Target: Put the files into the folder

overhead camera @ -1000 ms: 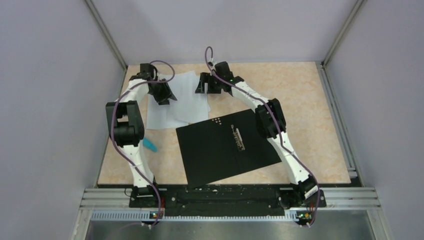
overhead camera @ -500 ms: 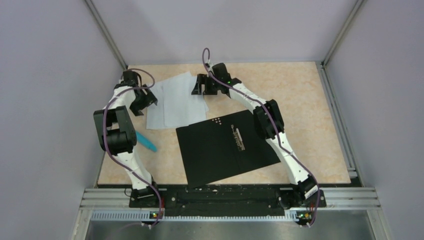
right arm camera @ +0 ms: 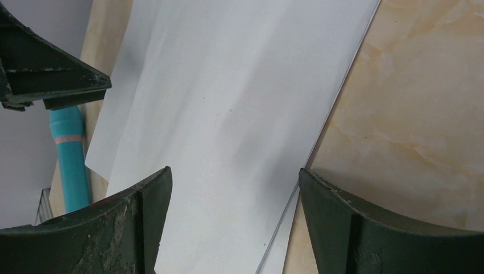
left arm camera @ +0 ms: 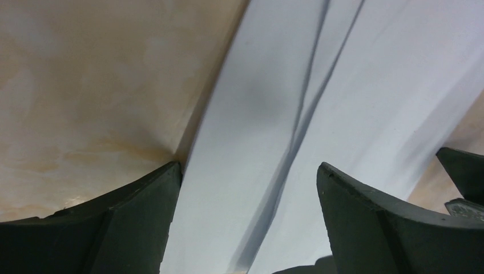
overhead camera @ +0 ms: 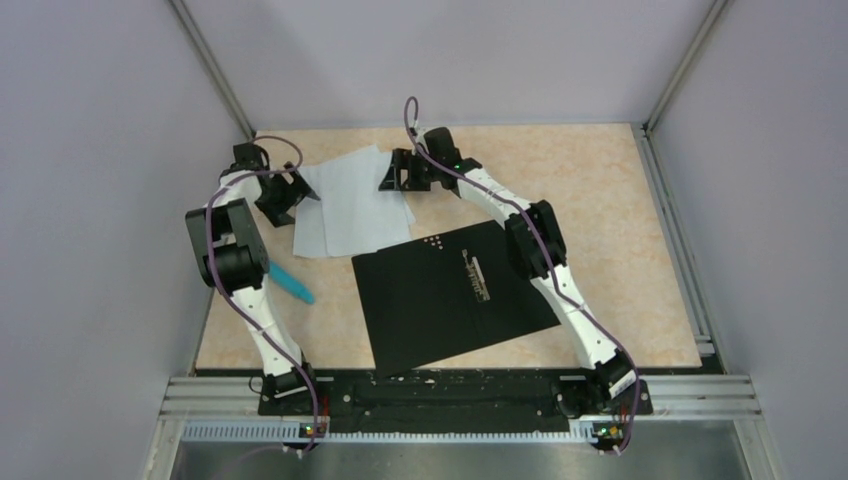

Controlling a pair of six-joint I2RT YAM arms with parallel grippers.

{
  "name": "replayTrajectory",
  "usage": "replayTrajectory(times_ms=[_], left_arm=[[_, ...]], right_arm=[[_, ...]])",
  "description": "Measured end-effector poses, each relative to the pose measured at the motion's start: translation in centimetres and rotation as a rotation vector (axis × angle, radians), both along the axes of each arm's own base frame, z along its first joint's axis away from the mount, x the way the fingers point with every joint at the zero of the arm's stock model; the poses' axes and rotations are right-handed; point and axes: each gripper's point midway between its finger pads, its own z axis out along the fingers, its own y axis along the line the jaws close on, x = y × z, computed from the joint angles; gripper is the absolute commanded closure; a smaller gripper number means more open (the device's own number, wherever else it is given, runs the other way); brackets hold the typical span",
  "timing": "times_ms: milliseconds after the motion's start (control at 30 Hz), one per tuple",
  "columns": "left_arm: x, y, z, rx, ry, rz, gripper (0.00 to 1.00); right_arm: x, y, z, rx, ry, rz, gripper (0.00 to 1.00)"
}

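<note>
Folder (overhead camera: pixel 440 300) open flat, black inside up, skewed. Files (overhead camera: pixel 350 200): white sheets, fanned w/ overlap, flat just beyond folder's far-left edge.

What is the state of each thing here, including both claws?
files, loose and overlapping, flat on the table, not in the folder.
folder, open, lying flat, black inside up.
left claw, open, holding nothing, at the files' left edge.
right claw, open, holding nothing, over the files.
teal pen, lying flat, untouched.
</note>
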Motion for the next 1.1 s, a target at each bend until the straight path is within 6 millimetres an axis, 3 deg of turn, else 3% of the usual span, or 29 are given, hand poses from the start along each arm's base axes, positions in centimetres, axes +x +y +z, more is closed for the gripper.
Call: replayTrajectory(times_ms=[233,467,800,900,1100], left_arm=[[1.3,-2.4,0.7,-0.154,-0.065,-0.050,0.10],[1.6,-4.1,0.7,-0.256,-0.080,-0.062,0.24],[0.5,-3.5,0.2,-0.163,-0.037,-0.050,0.22],[0.3,-4.2,0.2,-0.191,-0.045,-0.077,0.22],[0.1,-5.9,0.4,-0.301,-0.061,-0.077,0.32]], right_arm=[[-0.7,0.8,0.2,0.047,0.037,0.027,0.18],[-1.7,2.0,0.2,0.094,0.083,0.047,0.18],[-1.8,2.2,0.1,0.100,0.091,0.042,0.18],[-1.8,2.2,0.1,0.100,0.091,0.043,0.18],[-1.9,2.2,0.2,0.104,0.090,0.049,0.18]])
